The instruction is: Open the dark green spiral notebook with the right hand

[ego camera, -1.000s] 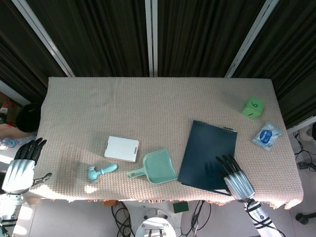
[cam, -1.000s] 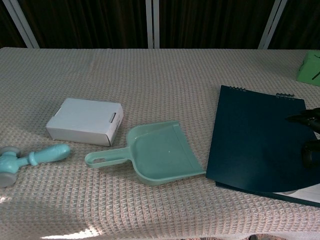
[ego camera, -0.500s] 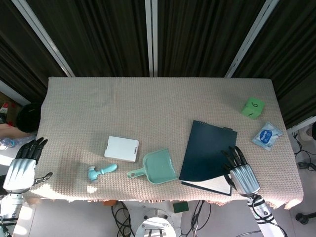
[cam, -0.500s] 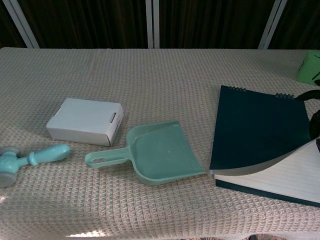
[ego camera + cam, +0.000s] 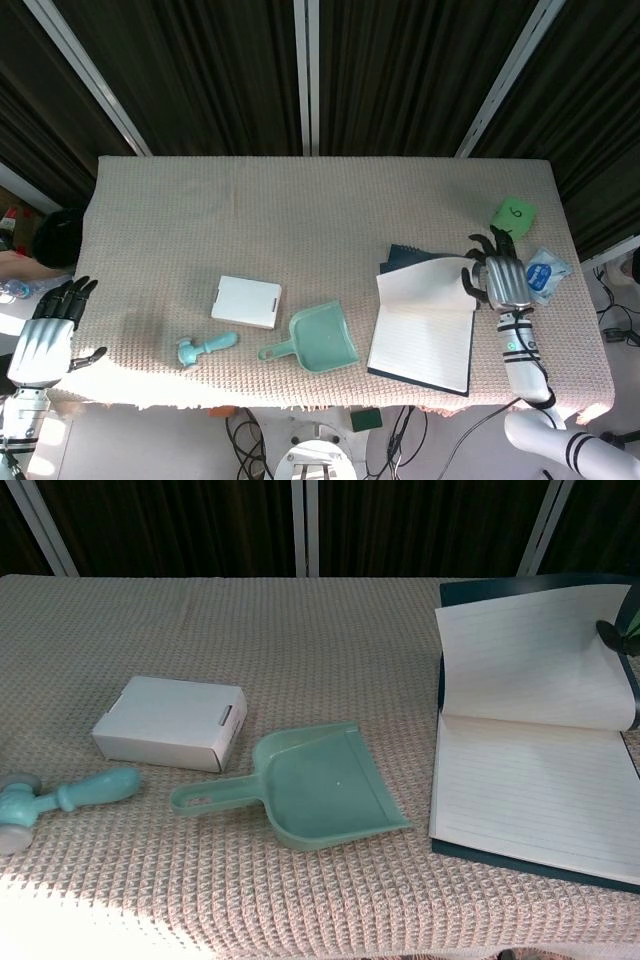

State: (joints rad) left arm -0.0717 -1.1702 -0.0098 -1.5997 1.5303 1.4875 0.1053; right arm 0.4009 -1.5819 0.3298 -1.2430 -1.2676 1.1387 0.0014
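Observation:
The dark green spiral notebook [image 5: 420, 338] lies at the front right of the table, spread to a lined white page [image 5: 535, 795]. Its cover and a sheaf of pages [image 5: 535, 655] stand lifted and curl back toward the spiral at the far edge. My right hand [image 5: 500, 276] holds the right edge of that lifted part; in the chest view only a dark fingertip [image 5: 612, 635] shows over the paper's edge. My left hand [image 5: 45, 338] hangs off the table's front left corner with fingers apart, holding nothing.
A teal dustpan [image 5: 318, 340] lies just left of the notebook, then a white box [image 5: 246, 301] and a teal toy hammer [image 5: 205, 347]. A green cube [image 5: 513, 214] and a blue-white packet [image 5: 547, 272] sit beyond and right of my right hand.
My right hand has swept from the notebook's near right corner to its far right, taking the cover and pages up and back. The lined page is now exposed. The left hand stayed put.

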